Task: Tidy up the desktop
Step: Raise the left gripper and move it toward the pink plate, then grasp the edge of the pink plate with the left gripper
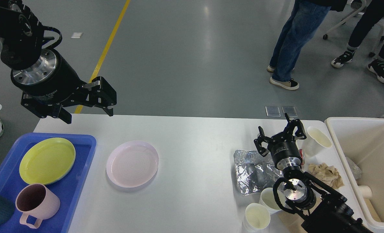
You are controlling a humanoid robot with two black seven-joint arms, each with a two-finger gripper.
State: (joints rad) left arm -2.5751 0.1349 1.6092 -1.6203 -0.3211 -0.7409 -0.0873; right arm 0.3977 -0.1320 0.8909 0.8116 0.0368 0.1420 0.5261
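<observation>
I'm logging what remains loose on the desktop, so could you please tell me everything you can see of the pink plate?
The pink plate is round, pale pink and shallow, with a low raised rim and faint concentric rings on its floor; it looks like smooth plastic. It is empty and lies flat, right way up, on the white desktop, just right of the blue tray but apart from it. Nothing else touches it. The left hand hangs above and behind it, fingers apart and empty.
</observation>
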